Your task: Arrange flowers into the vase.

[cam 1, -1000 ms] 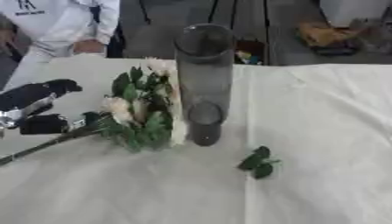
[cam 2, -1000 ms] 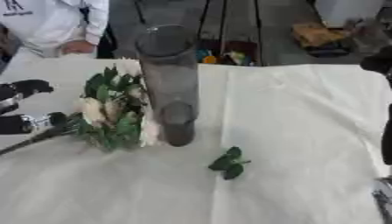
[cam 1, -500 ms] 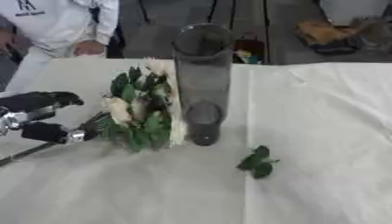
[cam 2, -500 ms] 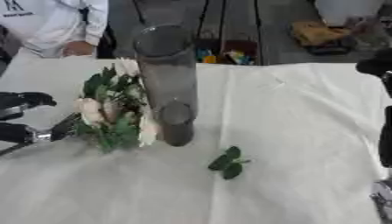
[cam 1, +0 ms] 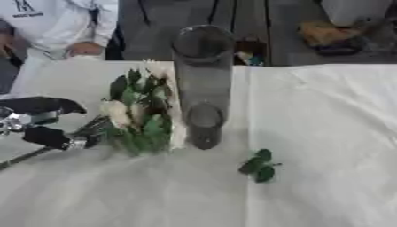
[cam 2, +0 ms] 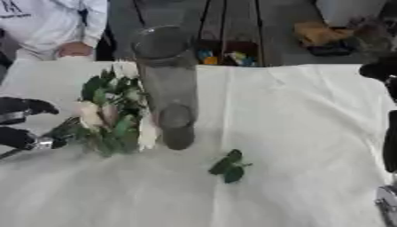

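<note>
Ideally, the white-and-green flower bunch (cam 1: 139, 117), pinched by the left hand (cam 1: 43, 126), is raised above the tall grey glass vase (cam 1: 201, 84).

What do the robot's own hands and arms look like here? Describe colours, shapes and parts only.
The left hand is black, with rounded black finger pads and shiny silver metal parts between them. On the right edge of the right eye view, a dark black arm shows with a silver piece near the bottom corner. No cables or markings can be made out.

left hand (cam 1: 43, 124) now lower than a second ago, flowers (cam 1: 139, 115) just past its open fingertips sitting slightly lower beside the vase (cam 1: 203, 84)
</note>
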